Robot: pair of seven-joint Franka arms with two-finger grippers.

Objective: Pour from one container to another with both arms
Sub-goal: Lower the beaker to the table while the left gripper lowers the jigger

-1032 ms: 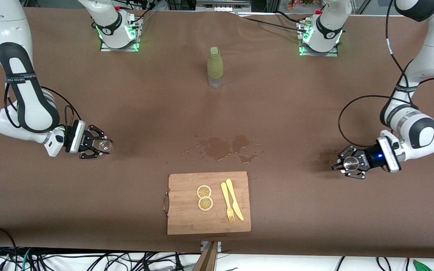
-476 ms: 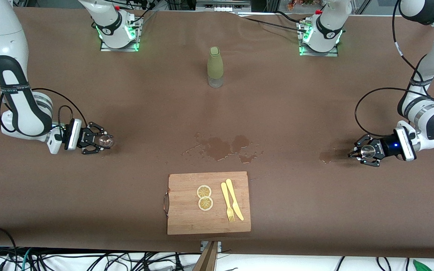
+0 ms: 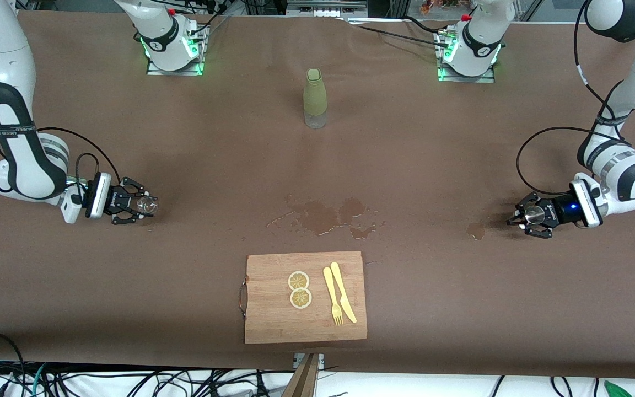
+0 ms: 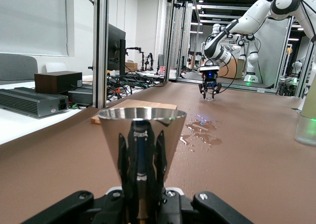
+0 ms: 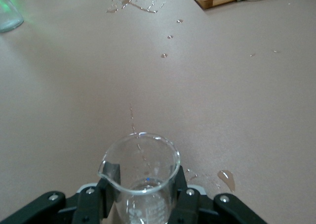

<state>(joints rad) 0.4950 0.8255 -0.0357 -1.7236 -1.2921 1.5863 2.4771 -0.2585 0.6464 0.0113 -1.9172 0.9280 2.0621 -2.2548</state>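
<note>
Brown desk (image 3: 433,165), wet at centre with a puddle (image 3: 326,216). Left hand (image 3: 532,215), at 3 o'clock from the puddle at its own arm's end, is clamped on a steel cup (image 4: 140,135), upright, mouth up, above the desk beside a small wet spot (image 3: 476,230). Right hand (image 3: 133,205), at 9 o'clock, grips a glass beaker (image 5: 140,172), spout outward, seemingly near empty. Both vessels are held well apart, probably pouring done or not begun. Bottle (image 3: 315,99) stands at 12 o'clock; board (image 3: 273,309) with lemon slices (image 3: 299,289), fork (image 3: 332,303) and knife (image 3: 344,300) lies at 6 o'clock.
</note>
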